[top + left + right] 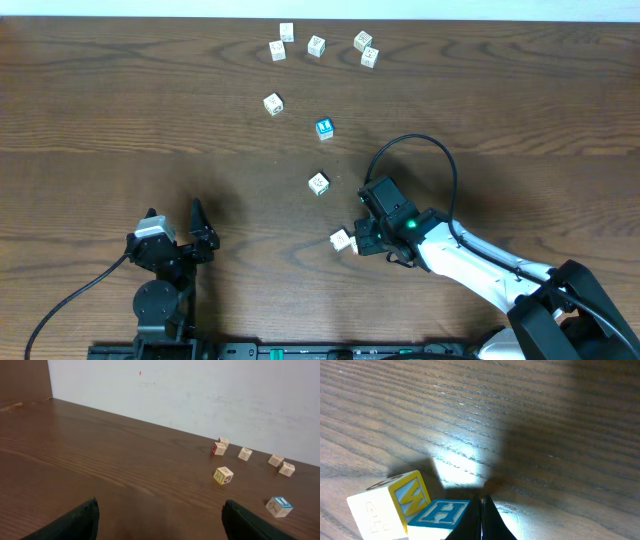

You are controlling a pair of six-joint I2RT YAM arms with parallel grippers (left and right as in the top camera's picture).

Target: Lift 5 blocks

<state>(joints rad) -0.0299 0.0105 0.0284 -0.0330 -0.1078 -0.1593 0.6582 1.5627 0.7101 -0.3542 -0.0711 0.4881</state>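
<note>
Left side: the left gripper (pixel 175 220) is sitting at the near left of the bench (pixel 90 120). Its jaws are standing wide apart and holding nothing. In the left wrist view its fingertips (pixel 75 521) are framing bare wood.

Centre: we are logging three of the blocks in a loose line running from the far middle toward us. All three are resting flat on the bench, well apart from both grippers.
- The yellow-faced block (pixel 273 104) is lying farthest out.
- The blue-faced block (pixel 324 127) is lying to its right and a little nearer.
- The third block (pixel 318 184) is lying nearer again.

Behind them, along the far edge, a cluster of five pale cubes (pixel 316 45) is sitting apart from this line.

Right of centre: a fourth block (pixel 342 240) is lying on the bench just left of the right gripper (pixel 357 243). That gripper is pressing its jaws fully together with nothing between them.

The right wrist view is showing two blocks close against each other right at the closed tips: the W block (pixel 410 500) and the H block (pixel 440 512). We cannot tell whether the H block is touching the tips. We also cannot tell which of the two is the one seen from overhead.
</note>
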